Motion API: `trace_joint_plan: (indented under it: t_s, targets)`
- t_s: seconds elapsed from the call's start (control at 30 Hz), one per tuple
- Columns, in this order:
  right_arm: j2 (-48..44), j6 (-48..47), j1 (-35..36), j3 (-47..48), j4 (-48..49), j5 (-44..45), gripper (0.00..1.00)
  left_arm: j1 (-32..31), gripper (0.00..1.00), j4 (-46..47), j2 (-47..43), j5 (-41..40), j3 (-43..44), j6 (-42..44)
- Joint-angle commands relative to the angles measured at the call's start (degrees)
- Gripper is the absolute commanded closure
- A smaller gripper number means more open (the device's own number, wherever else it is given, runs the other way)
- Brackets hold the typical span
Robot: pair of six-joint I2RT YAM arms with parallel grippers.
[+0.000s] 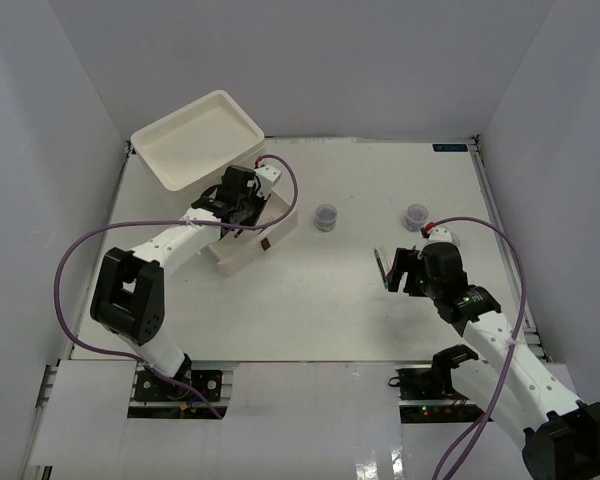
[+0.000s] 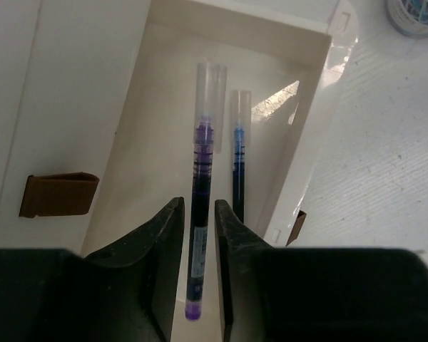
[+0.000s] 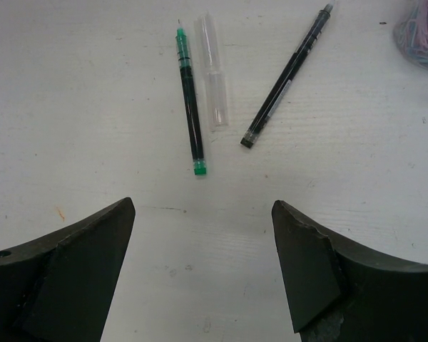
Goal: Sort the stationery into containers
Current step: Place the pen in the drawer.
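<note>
The white drawer unit (image 1: 195,140) stands at the back left with one drawer (image 1: 265,240) pulled out. My left gripper (image 1: 235,200) hangs over that drawer. In the left wrist view it (image 2: 196,203) is letting go of a purple pen (image 2: 202,149) above the drawer floor. A blue pen (image 2: 238,157) lies in the drawer. My right gripper (image 1: 400,268) is open and empty above the table (image 3: 203,206). Ahead of it lie an uncapped green pen (image 3: 190,100), a clear cap (image 3: 212,71) and a black pen (image 3: 285,78). Two clear jars (image 1: 325,215) (image 1: 415,215) stand mid-table.
The unit's tray top (image 1: 220,105) sits tilted at the back left. A brown drawer handle (image 2: 57,194) shows on the unit's front. One jar (image 3: 421,32) sits at the far right of the right wrist view, another (image 2: 417,14) past the drawer. White walls enclose the table.
</note>
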Motion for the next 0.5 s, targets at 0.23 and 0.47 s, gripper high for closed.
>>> trace_joint_plan:
  t_s: [0.23, 0.47]
  targets:
    - [6.6, -1.2, -1.2, 5.6, 2.3, 4.4, 0.19, 0.6, 0.31, 0.2, -2.8, -0.5, 0.3, -3.6]
    - [15.4, 0.4, -2.6, 8.1, 2.9, 6.9, 0.25, 0.6, 0.09, 0.3, -11.1, 2.7, -1.2, -10.6]
